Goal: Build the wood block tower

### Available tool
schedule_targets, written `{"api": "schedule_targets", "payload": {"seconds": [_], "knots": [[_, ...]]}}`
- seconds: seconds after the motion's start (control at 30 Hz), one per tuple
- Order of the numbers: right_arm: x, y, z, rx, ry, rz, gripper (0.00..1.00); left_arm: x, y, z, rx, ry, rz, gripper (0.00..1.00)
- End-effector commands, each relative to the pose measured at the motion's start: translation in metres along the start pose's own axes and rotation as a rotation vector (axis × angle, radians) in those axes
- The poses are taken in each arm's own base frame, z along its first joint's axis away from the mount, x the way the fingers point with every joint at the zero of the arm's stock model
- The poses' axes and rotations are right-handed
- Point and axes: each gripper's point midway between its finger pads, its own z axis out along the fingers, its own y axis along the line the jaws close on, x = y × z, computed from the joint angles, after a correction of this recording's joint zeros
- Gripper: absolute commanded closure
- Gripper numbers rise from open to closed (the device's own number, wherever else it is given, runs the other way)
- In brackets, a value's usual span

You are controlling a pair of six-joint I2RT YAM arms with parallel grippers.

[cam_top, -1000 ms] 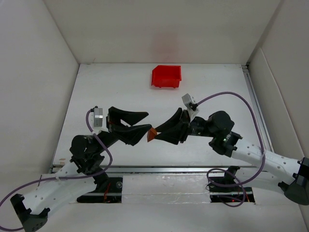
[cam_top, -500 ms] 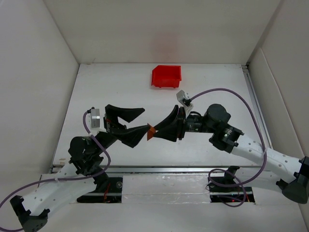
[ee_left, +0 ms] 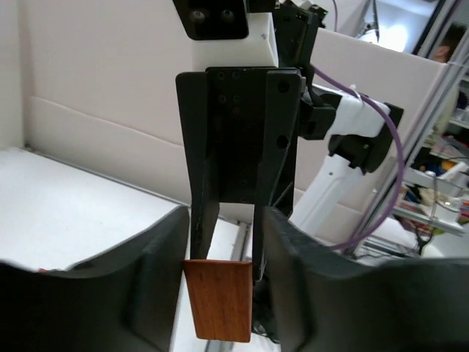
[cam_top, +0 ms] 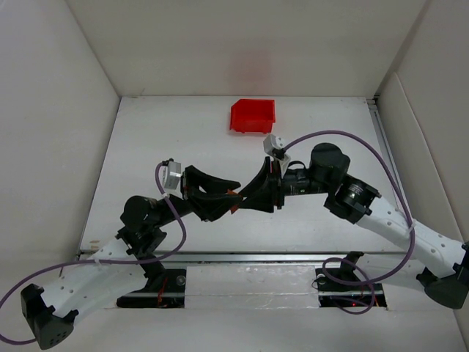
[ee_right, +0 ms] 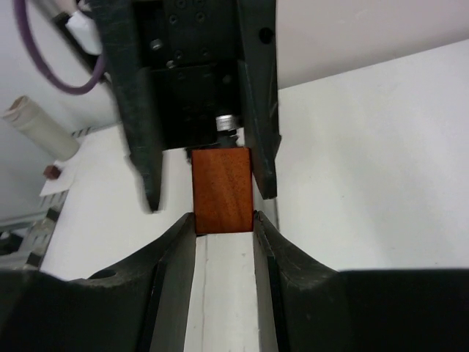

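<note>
The orange-brown block (ee_right: 222, 189) is up over the middle of the table (cam_top: 161, 132). I think it could drop or twist if one side lets go before the other has pinched it well. My right gripper (ee_right: 223, 221) has its jaws narrow, tight on both sides of the block. My left gripper (ee_left: 225, 220) has its jaws round the other end, a bit wider, with a gap on one side

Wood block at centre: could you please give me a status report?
Right gripper shut on orange-brown block. Left gripper open, straddling it, gap on one side. Red bin well behind, nothing in the way.
</note>
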Motion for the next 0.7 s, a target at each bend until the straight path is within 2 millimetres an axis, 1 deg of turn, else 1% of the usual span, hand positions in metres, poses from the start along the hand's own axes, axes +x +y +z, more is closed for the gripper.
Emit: {"api": "schedule_targets", "payload": {"seconds": [0.0,0.03,0.13,0.27,0.33,0.4,0.43,0.5,0.57,0.6,0.63,0.67], "knots": [[-0.019,0.013,-0.012,-0.019,-0.026,-0.066,1.0,-0.021,-0.025,0.001,0.107,-0.047,0.037,0.64],[-0.019,0.014,-0.013,-0.022,-0.028,-0.068,1.0,-0.021,-0.025,0.001,0.109,-0.044,0.033,0.72],[-0.023,0.013,-0.019,-0.017,-0.045,-0.078,1.0,-0.02,-0.026,0.0,0.112,-0.044,0.032,0.82],[-0.029,0.015,-0.025,-0.021,-0.077,-0.079,1.0,-0.021,-0.023,0.0,0.102,-0.049,0.035,0.87],[-0.034,0.014,-0.029,-0.019,-0.104,-0.08,1.0,-0.02,-0.023,-0.001,0.102,-0.049,0.032,0.92],[-0.037,0.019,-0.031,-0.027,-0.119,-0.072,1.0,-0.02,-0.022,-0.001,0.099,-0.052,0.028,0.92],[-0.045,0.018,-0.033,-0.026,-0.15,-0.092,1.0,-0.02,-0.022,-0.001,0.099,-0.055,0.03,0.92],[-0.046,0.022,-0.034,-0.039,-0.162,-0.09,1.0,-0.021,-0.021,-0.001,0.094,-0.061,0.028,0.92],[-0.046,0.023,-0.034,-0.049,-0.162,-0.09,1.0,-0.022,-0.021,0.0,0.092,-0.063,0.029,0.86],[-0.046,0.024,-0.033,-0.058,-0.159,-0.092,1.0,-0.023,-0.021,0.0,0.091,-0.068,0.031,0.8],[-0.045,0.024,-0.033,-0.058,-0.155,-0.086,1.0,-0.025,-0.019,0.0,0.079,-0.075,0.031,0.61],[-0.043,0.022,-0.031,-0.059,-0.152,-0.082,1.0,-0.027,-0.02,0.0,0.076,-0.082,0.031,0.49]]}}
